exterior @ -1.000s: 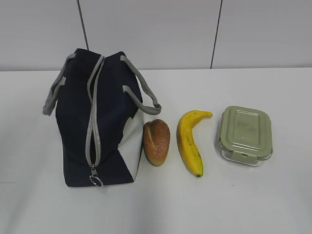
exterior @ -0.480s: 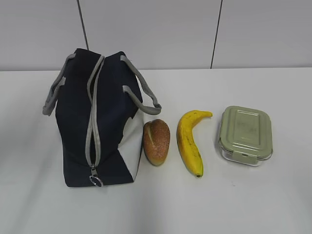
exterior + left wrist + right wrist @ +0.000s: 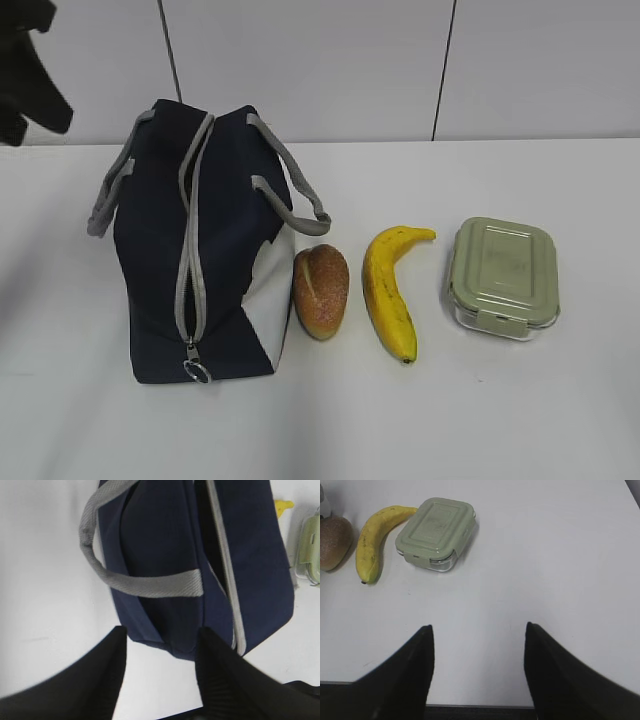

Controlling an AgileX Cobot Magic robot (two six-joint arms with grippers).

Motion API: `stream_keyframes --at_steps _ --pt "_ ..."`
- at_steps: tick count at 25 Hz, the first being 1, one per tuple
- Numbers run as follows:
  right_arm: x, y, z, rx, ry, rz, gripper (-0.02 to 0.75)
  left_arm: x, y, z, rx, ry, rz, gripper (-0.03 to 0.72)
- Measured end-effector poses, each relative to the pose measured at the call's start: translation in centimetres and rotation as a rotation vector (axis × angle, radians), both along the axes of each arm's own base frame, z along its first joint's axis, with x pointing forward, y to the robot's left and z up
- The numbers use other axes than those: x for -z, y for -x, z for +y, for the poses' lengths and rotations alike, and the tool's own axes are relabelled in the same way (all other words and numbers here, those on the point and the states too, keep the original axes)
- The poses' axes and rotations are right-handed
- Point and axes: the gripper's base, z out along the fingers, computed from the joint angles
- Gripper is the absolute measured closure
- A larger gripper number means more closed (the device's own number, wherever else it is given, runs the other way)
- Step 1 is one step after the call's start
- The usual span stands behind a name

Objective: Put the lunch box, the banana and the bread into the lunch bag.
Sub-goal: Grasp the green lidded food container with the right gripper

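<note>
Trouble waits at the zipper: the lunch bag (image 3: 200,260) stands on the desk (image 3: 560,420) with its top unzipped, while bread (image 3: 321,290), banana (image 3: 389,288) and lunch box (image 3: 502,277) lie in a row to its right. My left gripper (image 3: 160,645) hovers spread and empty above the bag; my right gripper (image 3: 477,650) hangs released, well short of the box. Soft fabric could drag or tip if I pull the zipper unbraced.

A dark part of the left arm (image 3: 30,70) came into the upper left corner of the exterior view, above and behind the lunch bag (image 3: 200,260)
</note>
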Motion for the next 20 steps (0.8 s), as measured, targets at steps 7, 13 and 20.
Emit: stream_keyframes --at_steps 7,13,20 --pt "0.0 0.0 0.0 0.0 0.0 0.0 0.295 0.5 -3.7 -2.7 0.044 0.011 0.03 0.347" --pt "0.0 0.0 0.0 0.001 0.0 0.0 0.295 2.0 -6.4 -3.5 0.029 0.0 0.081 0.284" --pt "0.0 0.0 0.0 0.001 0.0 0.0 0.295 3.7 -8.2 -4.0 0.021 -0.007 0.119 0.266"
